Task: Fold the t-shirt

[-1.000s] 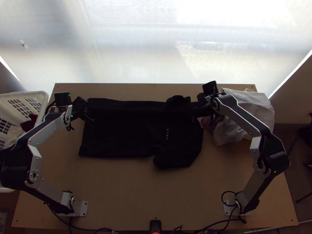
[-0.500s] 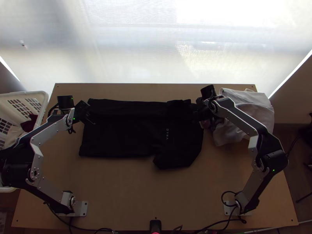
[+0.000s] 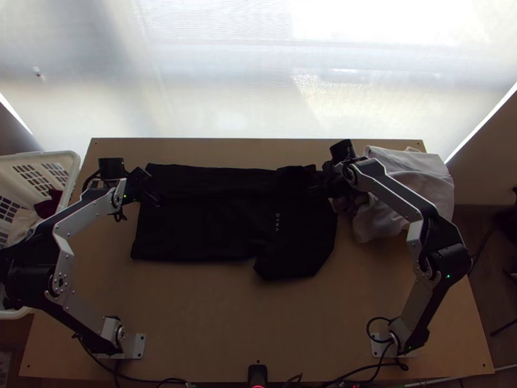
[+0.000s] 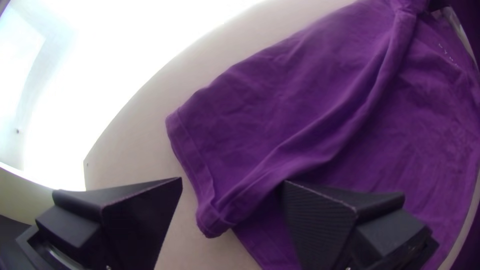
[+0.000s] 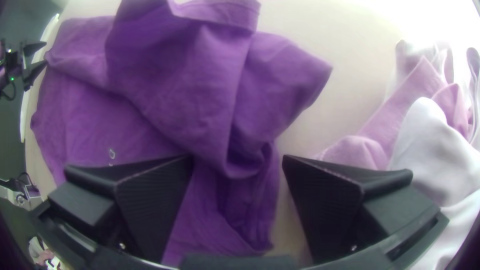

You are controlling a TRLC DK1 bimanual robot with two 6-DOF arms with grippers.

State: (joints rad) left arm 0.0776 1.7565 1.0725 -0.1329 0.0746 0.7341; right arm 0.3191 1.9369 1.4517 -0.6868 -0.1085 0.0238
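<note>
T-shirt partly folded, left claw spread wide, right claw spread at bunched cloth

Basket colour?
White basket; shows best in the top view.

Dark t-shirt with small pale lettering, lying sideways on the table, hem towards nine o'clock. Its twelve-o'clock side is folded inward lengthwise, bunched near two o'clock; one sleeve spreads flat towards five o'clock.
</note>
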